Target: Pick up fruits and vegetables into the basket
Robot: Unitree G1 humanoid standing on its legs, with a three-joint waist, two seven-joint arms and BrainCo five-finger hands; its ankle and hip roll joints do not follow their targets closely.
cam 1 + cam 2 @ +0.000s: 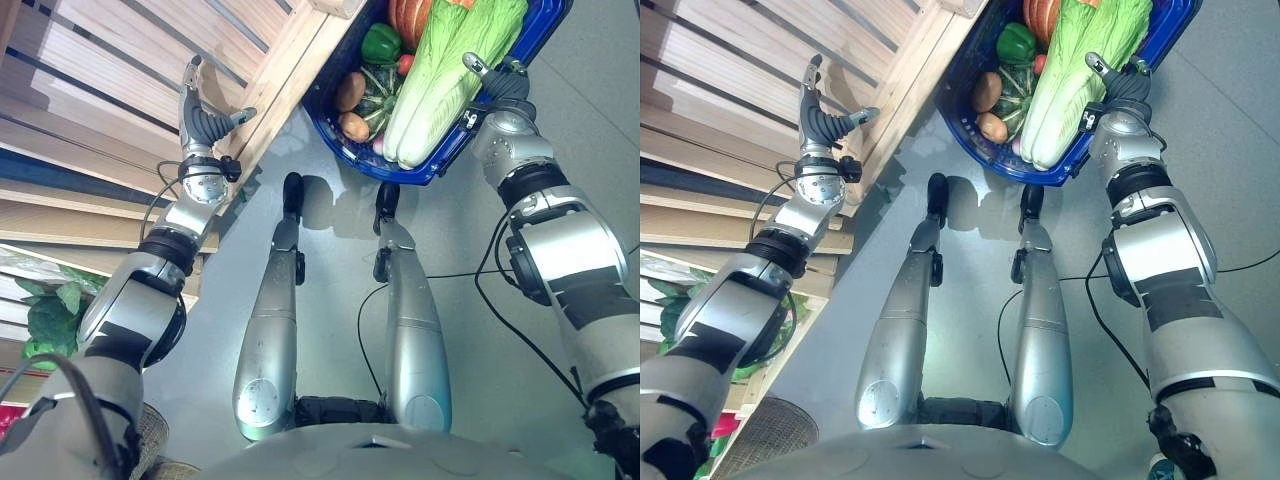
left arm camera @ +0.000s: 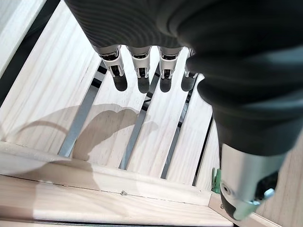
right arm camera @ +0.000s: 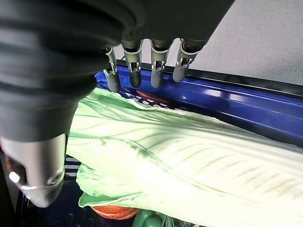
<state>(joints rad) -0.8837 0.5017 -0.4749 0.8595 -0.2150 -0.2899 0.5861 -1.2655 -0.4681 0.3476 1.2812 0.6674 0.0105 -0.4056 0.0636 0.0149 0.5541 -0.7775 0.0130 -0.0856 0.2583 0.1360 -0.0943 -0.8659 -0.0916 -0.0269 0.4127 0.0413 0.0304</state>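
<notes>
A blue basket (image 1: 404,172) stands on the grey floor beside the wooden shelf. In it lie a long Chinese cabbage (image 1: 440,80), a green pepper (image 1: 381,43), a brown potato (image 1: 350,92), a striped green squash (image 1: 381,90) and an orange pumpkin (image 1: 410,12). My right hand (image 1: 497,80) hovers at the basket's right rim (image 3: 246,101), just above the cabbage (image 3: 189,156), open with straight fingers (image 3: 135,71) and holding nothing. My left hand (image 1: 205,120) is raised over the shelf's pale slats (image 2: 47,94), its fingers (image 2: 142,78) straight and empty.
The slatted wooden shelf (image 1: 120,80) runs along the left, its corner post (image 1: 290,70) touching the basket. Leafy greens (image 1: 50,320) lie on a lower level at the far left. A woven round thing (image 1: 770,432) sits by the bottom left.
</notes>
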